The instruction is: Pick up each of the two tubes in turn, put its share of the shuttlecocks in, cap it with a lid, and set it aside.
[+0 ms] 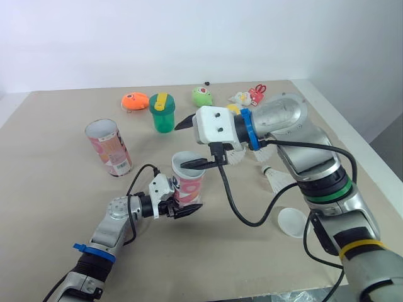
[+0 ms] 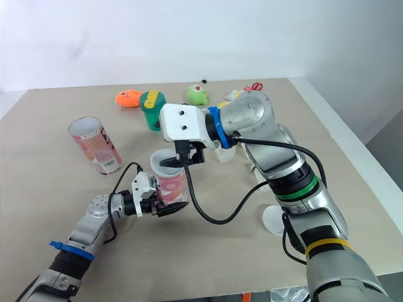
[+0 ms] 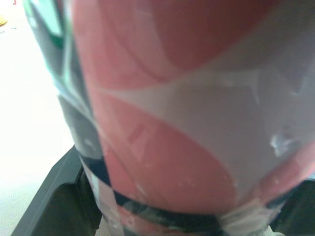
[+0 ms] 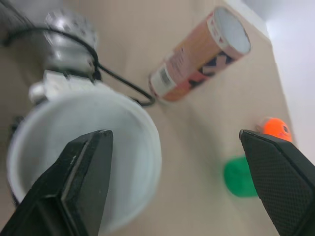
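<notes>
Right gripper (image 1: pixel 189 143): hanging wide open and empty above the tube (image 1: pixel 189 182).
Tube: sitting upright mid-table; probably light, thin-walled, denting easily, a low hold suiting it.
Left gripper (image 1: pixel 181 206): squeezing the tube's lower body.
Shuttlecock (image 1: pixel 274 178): lying by the right arm.

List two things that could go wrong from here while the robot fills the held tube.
The open right tool hangs at the rim of the tube; a finger dipping could knock it askew in the left tool, which grips it low. The right arm's cable sags low beside the lid; a swing might drag the lid away.
</notes>
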